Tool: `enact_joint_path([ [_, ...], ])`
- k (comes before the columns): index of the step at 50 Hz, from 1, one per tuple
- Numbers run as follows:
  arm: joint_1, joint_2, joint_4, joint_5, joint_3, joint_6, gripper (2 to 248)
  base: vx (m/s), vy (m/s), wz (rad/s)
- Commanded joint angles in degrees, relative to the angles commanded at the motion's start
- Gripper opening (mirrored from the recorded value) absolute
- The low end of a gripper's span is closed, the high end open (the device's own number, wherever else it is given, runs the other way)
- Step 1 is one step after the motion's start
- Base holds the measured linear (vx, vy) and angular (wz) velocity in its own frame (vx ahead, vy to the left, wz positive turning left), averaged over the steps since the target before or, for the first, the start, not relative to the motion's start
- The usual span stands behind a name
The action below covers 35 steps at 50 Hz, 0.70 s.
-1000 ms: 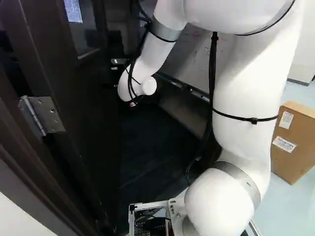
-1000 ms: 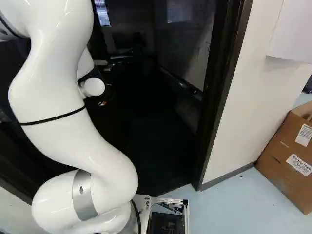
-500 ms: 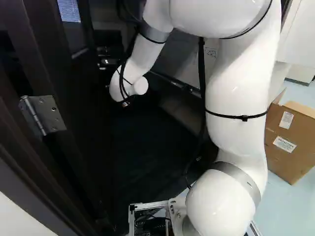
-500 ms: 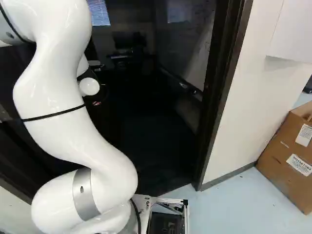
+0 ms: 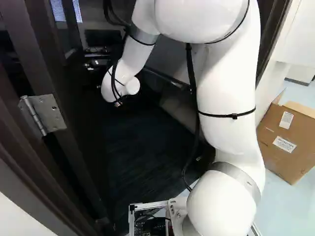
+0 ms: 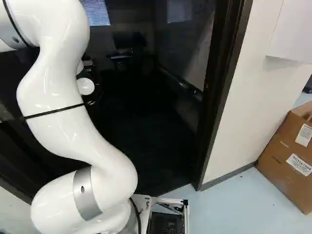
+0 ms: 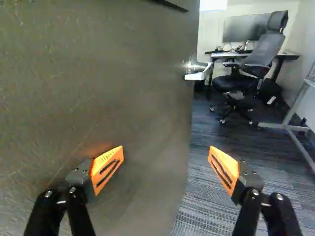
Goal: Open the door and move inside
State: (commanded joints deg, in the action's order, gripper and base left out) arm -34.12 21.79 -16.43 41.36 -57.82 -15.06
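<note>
Room beyond the doorway: dim in both base views, patterned carpet [image 7: 236,157] underfoot.

Door [image 7: 98,88]: swung open, its plain face close ahead of the hand [image 7: 166,150] in the wrist view; the same door stands dark along the left of the left base view. Free edge leaves a gap into the room.

White arm [image 5: 229,88]: bent, reaching forward through the doorway, black cables strapped along it.

Pale wall [image 6: 258,97]: right of the dark door frame [image 6: 222,97] in the right base view.

Cardboard box [image 5: 288,142]: upright on the pale floor outside, by that wall, two white labels on it.

Inside, seen past the door edge: a desk [image 7: 290,56] with a dark monitor [image 7: 243,28] on it; black office chair [image 7: 263,51] just in front. Grey metal stand [image 7: 285,125] nearer, on the carpet.

Hand: fingers spread wide, nothing pinched. One orange pad lies over the door's face, the other past the edge, over the gap. Contact with the door: cannot tell.

Metal hinge [image 5: 47,113]: at the left of the left base view, between frame and door.

Lever handle [image 7: 197,76]: near the door's free edge, ahead of the hand, apart from both fingers.
</note>
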Motion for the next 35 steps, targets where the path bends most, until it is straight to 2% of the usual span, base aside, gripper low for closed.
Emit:
enact_joint_path([
  [35,-4.2,6.2,-3.5,0.0,-7.7,0.0,247,0.0,0.0,0.0],
])
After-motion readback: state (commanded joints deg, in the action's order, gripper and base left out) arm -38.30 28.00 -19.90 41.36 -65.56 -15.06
